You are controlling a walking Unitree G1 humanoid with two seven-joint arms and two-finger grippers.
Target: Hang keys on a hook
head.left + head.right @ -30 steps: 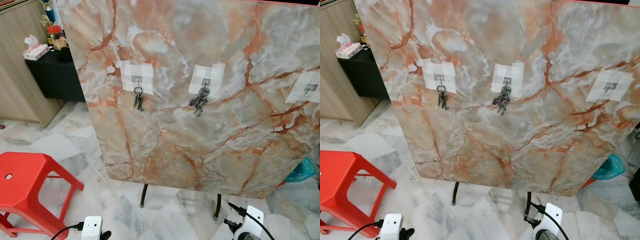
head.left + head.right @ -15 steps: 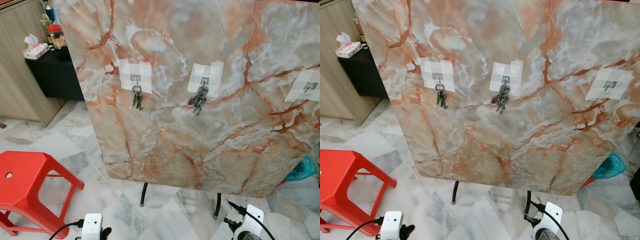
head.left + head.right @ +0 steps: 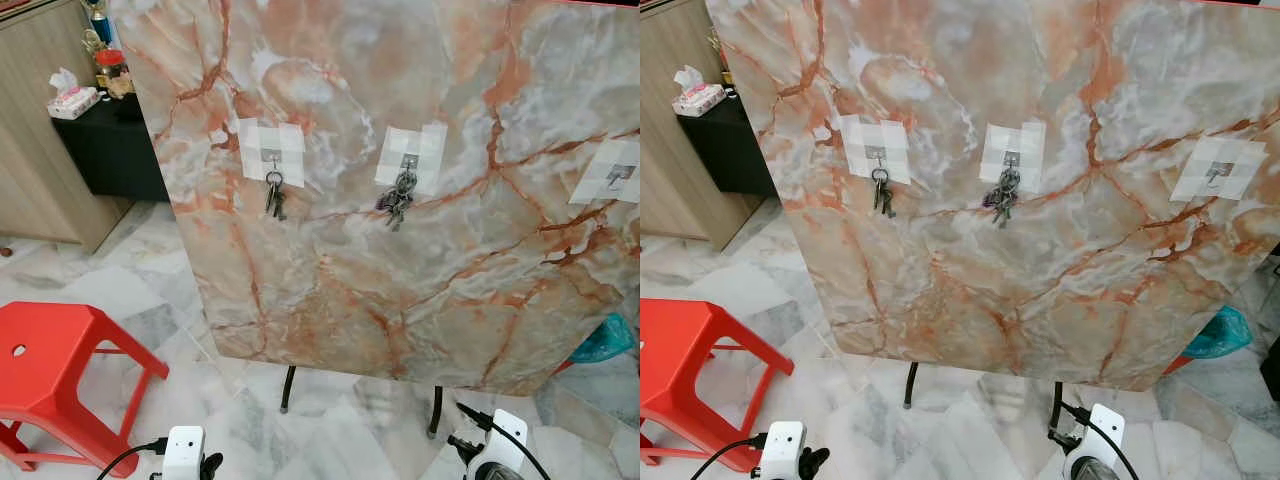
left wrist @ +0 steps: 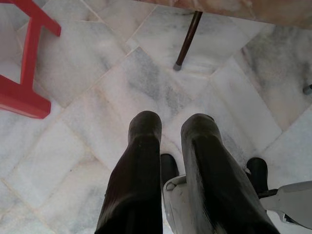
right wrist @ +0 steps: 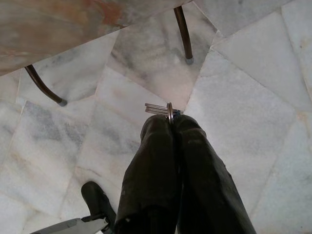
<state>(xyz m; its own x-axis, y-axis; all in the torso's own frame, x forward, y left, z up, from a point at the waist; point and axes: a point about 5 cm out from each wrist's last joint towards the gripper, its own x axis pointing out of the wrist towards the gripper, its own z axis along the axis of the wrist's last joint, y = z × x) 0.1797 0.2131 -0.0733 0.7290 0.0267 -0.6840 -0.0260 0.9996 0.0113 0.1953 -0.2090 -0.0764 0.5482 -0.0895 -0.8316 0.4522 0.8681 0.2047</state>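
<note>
Right end effector [image 5: 171, 127] low over marble floor [image 5: 243, 112], fingers clamped on keys [image 5: 163, 110] — ring pokes past tips. Left end effector [image 4: 170, 131] idle, fingers slightly apart, nothing held. Marble board [image 3: 400, 200] ahead w/ 3 hooks; left and middle occupied, right hook [image 3: 620, 176] free. Best: raise arm, keep ring upright, drop ring over hook tip. Room: hook near board's right edge; red stool [image 3: 60, 360] well left; board legs [image 3: 288, 390] below.

head: stereo pair facing board [image 3: 400, 200] | wrists: downward, near floor [image 4: 97, 97]
</note>
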